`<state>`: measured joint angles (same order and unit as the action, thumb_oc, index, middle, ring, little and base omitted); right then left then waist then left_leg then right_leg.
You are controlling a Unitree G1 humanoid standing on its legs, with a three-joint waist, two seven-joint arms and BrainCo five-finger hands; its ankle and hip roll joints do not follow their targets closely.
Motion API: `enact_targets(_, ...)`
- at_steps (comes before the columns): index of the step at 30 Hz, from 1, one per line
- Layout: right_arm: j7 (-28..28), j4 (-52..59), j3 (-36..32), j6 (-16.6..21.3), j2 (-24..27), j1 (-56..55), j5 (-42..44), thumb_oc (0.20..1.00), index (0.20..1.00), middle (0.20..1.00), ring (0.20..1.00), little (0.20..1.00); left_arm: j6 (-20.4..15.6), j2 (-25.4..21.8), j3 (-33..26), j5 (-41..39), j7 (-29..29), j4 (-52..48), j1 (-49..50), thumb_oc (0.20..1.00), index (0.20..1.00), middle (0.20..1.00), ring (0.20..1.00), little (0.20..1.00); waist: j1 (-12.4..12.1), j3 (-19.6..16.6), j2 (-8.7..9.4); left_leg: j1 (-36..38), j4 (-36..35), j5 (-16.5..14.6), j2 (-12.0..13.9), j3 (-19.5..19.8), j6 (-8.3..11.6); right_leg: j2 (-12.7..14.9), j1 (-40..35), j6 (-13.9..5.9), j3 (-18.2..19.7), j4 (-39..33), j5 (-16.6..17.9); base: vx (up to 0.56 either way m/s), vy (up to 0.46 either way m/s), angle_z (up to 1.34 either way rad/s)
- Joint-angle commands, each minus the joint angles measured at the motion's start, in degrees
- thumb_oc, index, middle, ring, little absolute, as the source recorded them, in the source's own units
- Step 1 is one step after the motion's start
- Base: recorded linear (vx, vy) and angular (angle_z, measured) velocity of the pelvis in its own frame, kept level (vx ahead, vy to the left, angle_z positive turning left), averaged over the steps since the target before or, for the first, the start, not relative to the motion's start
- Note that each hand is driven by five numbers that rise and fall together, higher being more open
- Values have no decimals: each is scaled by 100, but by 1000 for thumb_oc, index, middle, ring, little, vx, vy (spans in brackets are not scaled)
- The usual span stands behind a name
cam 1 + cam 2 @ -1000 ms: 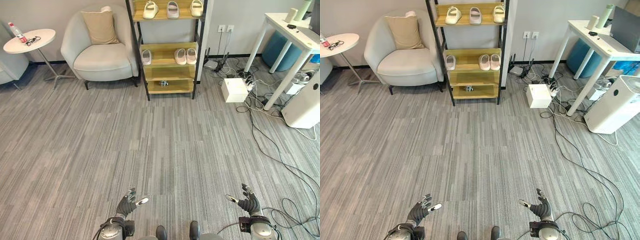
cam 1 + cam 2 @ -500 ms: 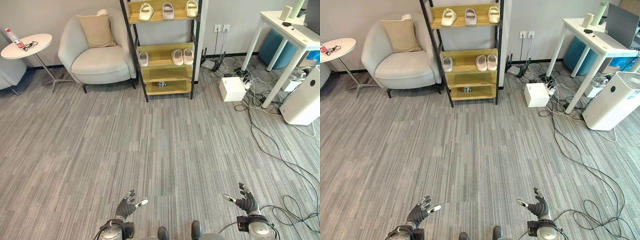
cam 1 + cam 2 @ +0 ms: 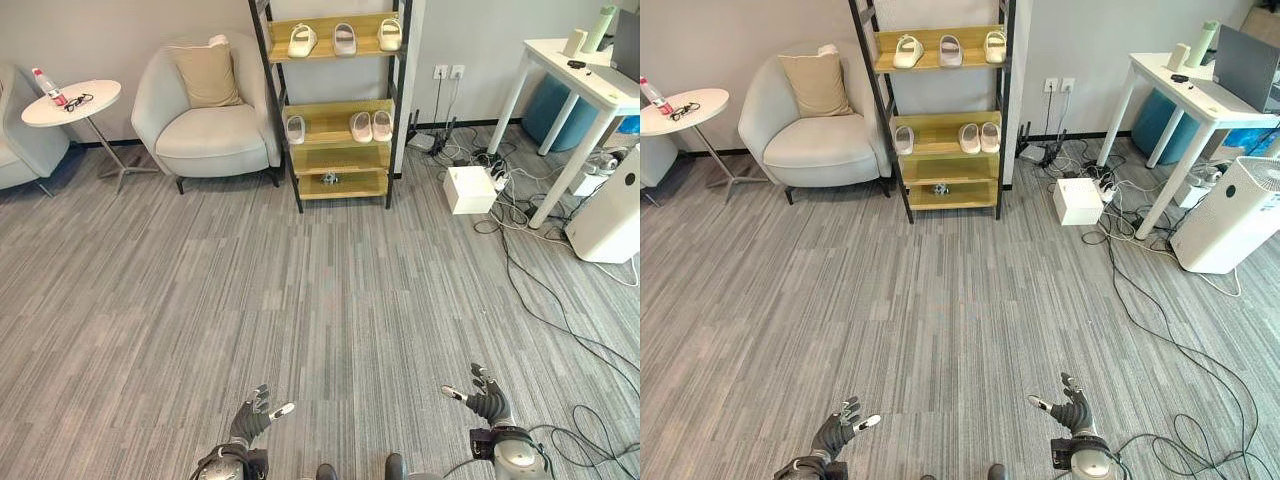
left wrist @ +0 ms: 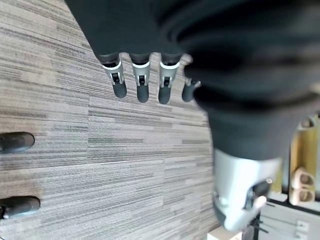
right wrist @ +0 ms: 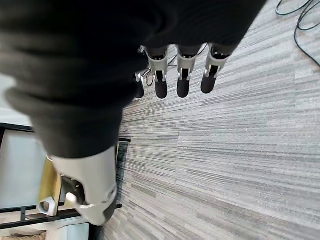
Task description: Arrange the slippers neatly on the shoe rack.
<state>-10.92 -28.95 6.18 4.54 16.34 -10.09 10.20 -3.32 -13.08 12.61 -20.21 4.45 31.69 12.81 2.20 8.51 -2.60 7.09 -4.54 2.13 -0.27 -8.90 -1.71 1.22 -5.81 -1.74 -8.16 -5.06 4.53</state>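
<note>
Hands (image 3: 252, 417) (image 3: 483, 402) low, fingers seemingly spread, empty; slippers (image 3: 371, 125) on rack (image 3: 340, 145).

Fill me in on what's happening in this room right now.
The robot stands on the grey floor well back from the shoe rack, facing it. Its left hand and right hand are both open, held low and holding nothing. Three slippers sit on the top shelf and three more on the middle shelf, one of these apart at the left end. An armchair stands beside the rack.
</note>
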Motion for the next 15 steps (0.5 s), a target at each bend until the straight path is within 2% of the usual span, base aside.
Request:
enact_targets(1, 128, -11, 71, 152, -93, 175, 250, 1000, 1000, 1000, 1000, 1000, -180, -73, -220, -161, -66, 33, -254, 1000, 1000, 1000, 1000, 1000, -87, 4, 250, 30, -46, -414, 400, 288, 430, 668, -79, -652, 57, 6, -515, 33, 26, -1)
enact_targets(6, 127, 37, 102, 107, -31, 252, 148, 1000, 1000, 1000, 1000, 1000, -163, -102, -319, -215, -41, 48, -261, 1000, 1000, 1000, 1000, 1000, -125, 125, 299, -12, -46, -403, 370, 328, 402, 691, -44, -675, 69, 6, -488, 17, 46, 0)
enact_targets(7, 110, 76, 108, 106, 34, 368, 118, 1000, 1000, 1000, 1000, 1000, -185, -164, -359, -217, -16, 6, -253, 1000, 1000, 1000, 1000, 1000, -181, 284, 376, -248, 307, -496, 347, 382, 363, 739, 18, -682, 78, 61, -479, -101, 110, 1)
enact_targets(8, 93, 154, 38, 98, 103, 411, 68, 1000, 1000, 1000, 1000, 1000, -184, -305, -415, -138, -38, -168, -198, 1000, 1000, 1000, 1000, 1000, -246, 433, 455, -601, 693, -621, 273, 408, 272, 831, 301, -701, 62, 484, -548, -120, 166, 0)
enact_targets(9, 104, 175, -8, 84, 113, 421, 3, 1000, 1000, 1000, 1000, 1000, -182, -342, -453, -104, -51, -177, -200, 1000, 1000, 1000, 1000, 1000, -256, 474, 459, -673, 743, -673, 247, 397, 216, 870, 517, -764, 68, 862, -587, -91, 127, -6)
enact_targets(10, 105, 176, -9, 83, 112, 422, 2, 1000, 1000, 1000, 1000, 1000, -182, -342, -453, -104, -51, -177, -202, 1000, 1000, 1000, 1000, 1000, -261, 462, 463, -693, 754, -678, 243, 391, 213, 876, 550, -767, 77, 895, -602, -25, 166, 4)
enact_targets(11, 88, 213, -57, 63, 91, 432, -34, 1000, 1000, 1000, 1000, 1000, -166, -356, -501, -130, -55, -161, -223, 1000, 1000, 1000, 1000, 1000, -260, 546, 449, -719, 758, -740, 208, 347, 142, 1015, 1033, -939, 27, 1735, -518, -17, 174, -10)
enact_targets(12, 65, 217, -45, 54, 95, 458, -72, 1000, 1000, 1000, 1000, 1000, -172, -370, -496, -124, -44, -153, -266, 1000, 1000, 1000, 1000, 1000, -213, 668, 444, -660, 747, -769, 202, 296, 94, 1107, 1248, -1068, 16, 2239, -286, 16, 215, 4)
enact_targets(14, 73, 329, -56, 30, 90, 421, -140, 1000, 1000, 1000, 1000, 1000, -175, -398, -470, -80, -48, -137, -329, 1000, 1000, 1000, 1000, 1000, -170, 771, 384, -533, 685, -830, 233, 287, 51, 1180, 1590, -1096, 5, 2893, -161, 146, 120, 0)
enact_targets(15, 68, 362, -77, 43, 83, 412, -150, 1000, 1000, 1000, 1000, 1000, -197, -374, -448, -64, -60, -172, -376, 1000, 1000, 1000, 1000, 1000, -141, 804, 385, -339, 603, -905, 216, 271, 63, 1248, 1710, -1051, -90, 2838, -131, 379, 33, 6)
